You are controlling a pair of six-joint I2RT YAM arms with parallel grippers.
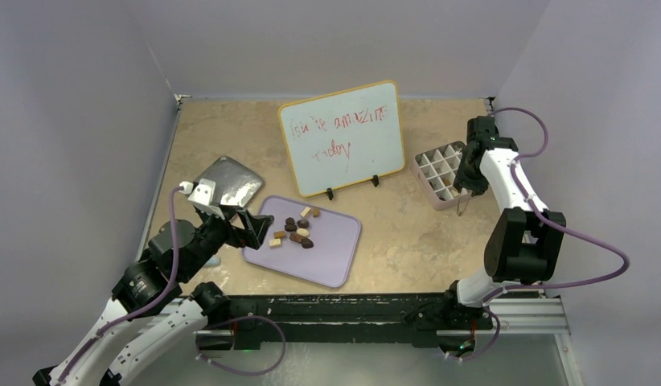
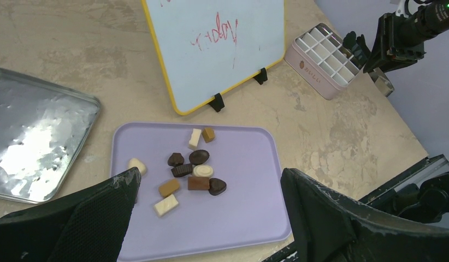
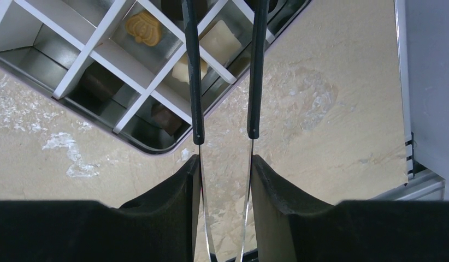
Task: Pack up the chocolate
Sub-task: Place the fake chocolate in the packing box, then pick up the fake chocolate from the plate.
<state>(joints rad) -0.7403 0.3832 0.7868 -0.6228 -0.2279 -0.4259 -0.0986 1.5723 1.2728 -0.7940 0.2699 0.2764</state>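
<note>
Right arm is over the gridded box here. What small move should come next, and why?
Probably lift the right gripper away from the pink gridded box and head toward the lavender tray. Its tweezers stand apart with nothing between them, several cells already hold chocolates, and more lie loose on the tray.

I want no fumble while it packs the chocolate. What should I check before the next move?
1. The left tool is open and empty: ok.
2. Loose chocolates lie on the lavender tray to pick: ok.
3. The right tool grips the tweezers, prongs apart, nothing between them: ok.
4. The gridded box has free cells: ok, some look empty.
5. The tweezers are clear of the box: cannot tell.
</note>
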